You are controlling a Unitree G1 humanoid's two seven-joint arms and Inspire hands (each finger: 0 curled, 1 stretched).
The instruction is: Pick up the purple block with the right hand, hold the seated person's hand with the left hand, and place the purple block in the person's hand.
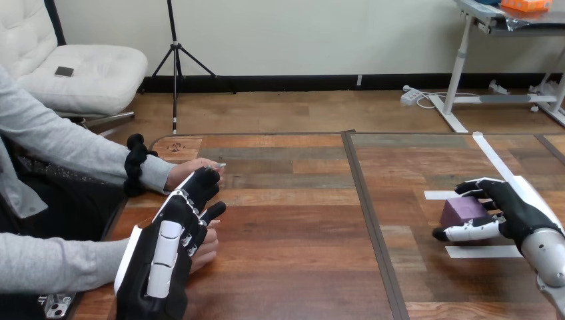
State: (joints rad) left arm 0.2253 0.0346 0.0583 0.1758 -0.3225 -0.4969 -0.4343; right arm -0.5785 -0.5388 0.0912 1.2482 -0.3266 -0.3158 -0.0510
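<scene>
On the right half of the brown wooden plank table (300, 267): a small purple rectangular block (463, 208), lying low at table level with a broad face turned up. Long axis roughly side to side across the view. Left end clear and in plain sight, right end tucked in against a palm. Cannot tell whether resting on the wood or raised just off it.

Framed by strips of white tape: a short strip (438, 195) just past the block's left end, a second strip (481, 251) on the side nearer the robot, a long diagonal strip (494, 159) farther back.

Around the block, the robot's black-and-white right hand (516, 212), reaching in from the right edge on a silver forearm (546, 257). Fingers (481, 183) curled over the block's far side, thumb (466, 232) stretched along its near side, closing round it with the block between them.

Well apart, at the table's left side: the robot's left hand (168, 248), white-shelled back upward, laid over the person's nearer hand (208, 248) and reaching up to the person's farther hand (190, 172), both coming from grey sleeves. Cannot tell whether gripping either one or merely lying against them.
</scene>
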